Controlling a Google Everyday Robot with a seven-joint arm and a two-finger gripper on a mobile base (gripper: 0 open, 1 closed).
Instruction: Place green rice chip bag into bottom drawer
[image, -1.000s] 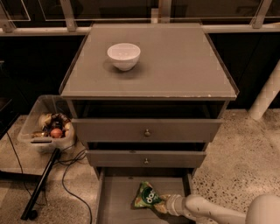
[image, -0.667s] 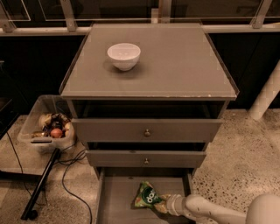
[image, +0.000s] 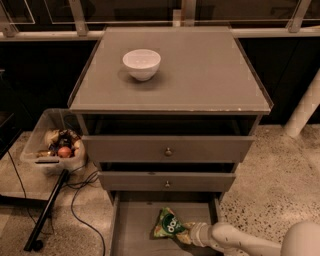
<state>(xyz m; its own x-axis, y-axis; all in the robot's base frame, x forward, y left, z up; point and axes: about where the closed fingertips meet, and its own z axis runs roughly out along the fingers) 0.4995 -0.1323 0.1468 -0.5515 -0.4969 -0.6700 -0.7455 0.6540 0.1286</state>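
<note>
The green rice chip bag (image: 169, 224) lies on the grey floor of the bottom drawer (image: 132, 227), which is pulled open below the cabinet. The bag is tilted, with its white lettering facing up. My gripper (image: 186, 233) sits at the bag's right end, inside the drawer and touching the bag. Its white arm (image: 235, 240) comes in from the lower right.
A white bowl (image: 142, 63) stands on the cabinet top (image: 200, 75). The two upper drawers (image: 168, 151) with round knobs stick out slightly over the bottom one. A clear bin of items (image: 42, 150), cables (image: 80, 192) and a black pole (image: 47, 212) are at the left. A white post (image: 305, 107) is at the right.
</note>
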